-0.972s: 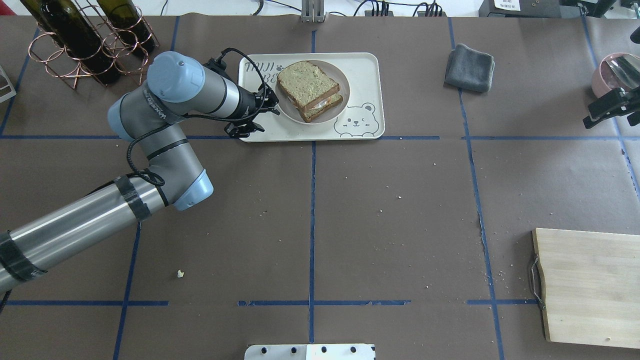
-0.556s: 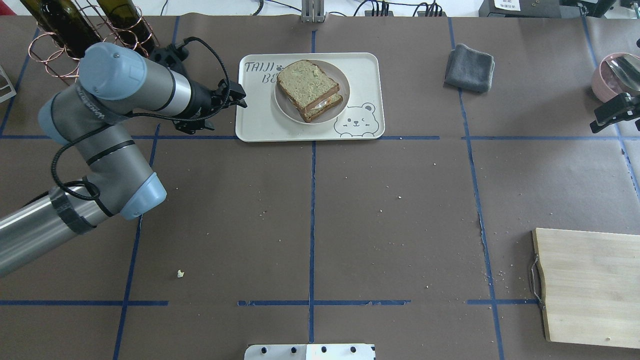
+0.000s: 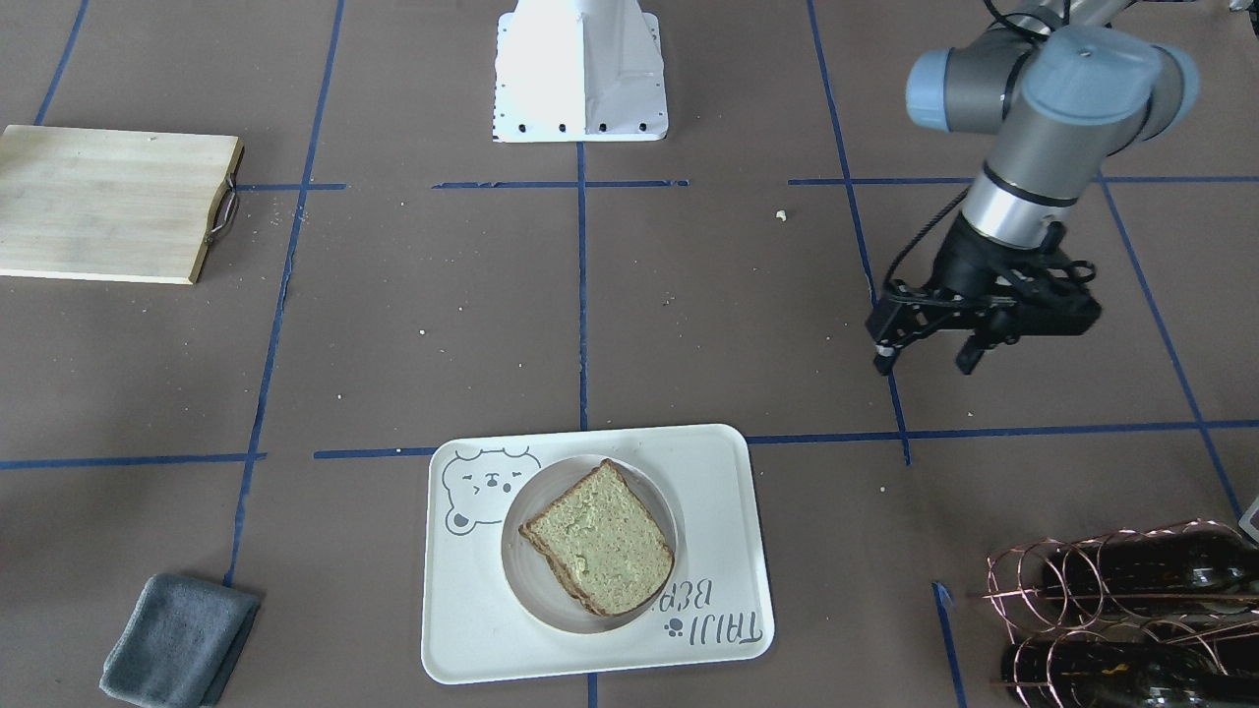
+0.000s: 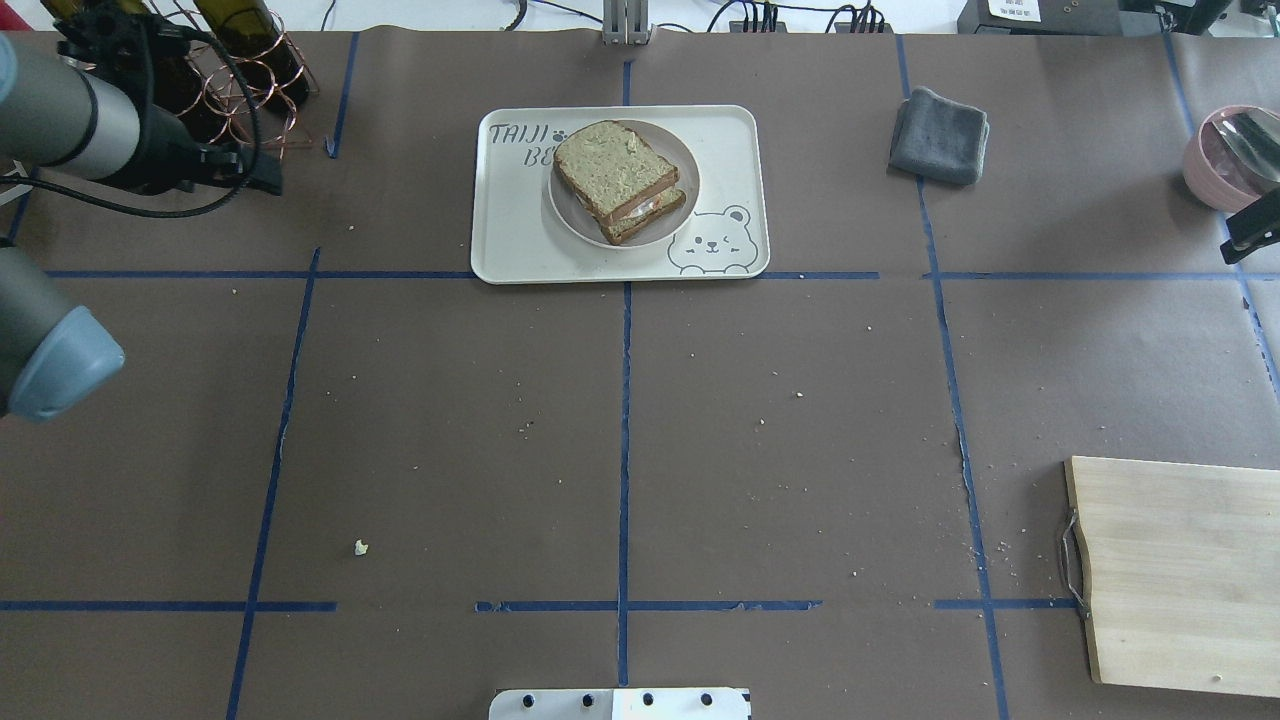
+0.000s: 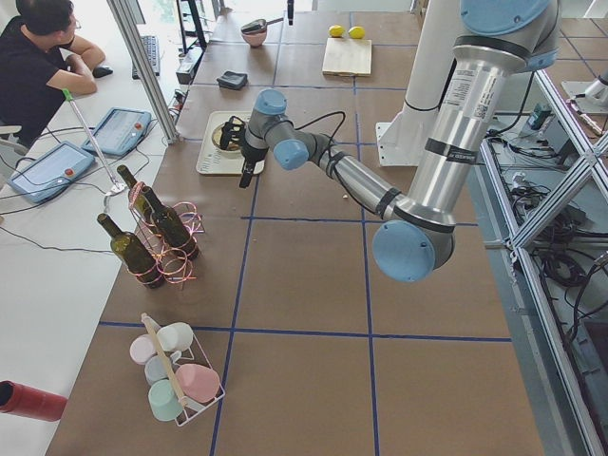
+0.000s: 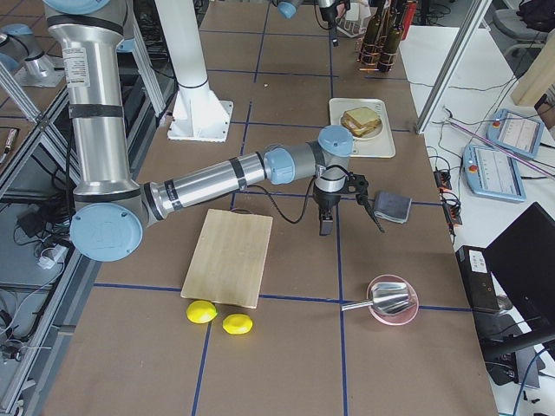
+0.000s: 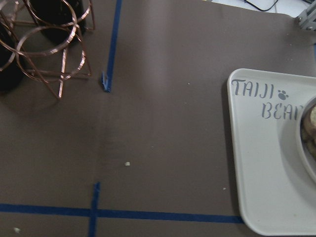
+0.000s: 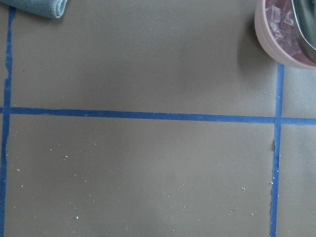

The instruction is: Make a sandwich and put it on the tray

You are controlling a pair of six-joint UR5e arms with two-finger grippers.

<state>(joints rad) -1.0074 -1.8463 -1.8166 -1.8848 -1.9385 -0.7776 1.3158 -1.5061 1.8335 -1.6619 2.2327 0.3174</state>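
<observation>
One sandwich (image 4: 618,180) sits on one round plate (image 4: 566,216) on the tray (image 4: 520,235), atop a brown, crumb-dotted tabletop (image 4: 450,420) gridded in blue tape. Beside the tray, the left gripper (image 3: 925,360) hangs empty, jaws apart. The right gripper (image 6: 352,222), well off the tray's opposite side, is open.

Left gripper (image 3: 925,362) has pulled away from the tray (image 4: 520,250) toward the rack (image 4: 215,95); right gripper (image 4: 1252,233) has retreated rightward.

Left arm (image 3: 1028,147) and right arm (image 6: 217,180): silver-grey tubes, pale blue joint caps, black bands; a black cable (image 3: 920,241) loops above the fingers (image 3: 882,354) of the black left gripper (image 3: 925,362).
</observation>
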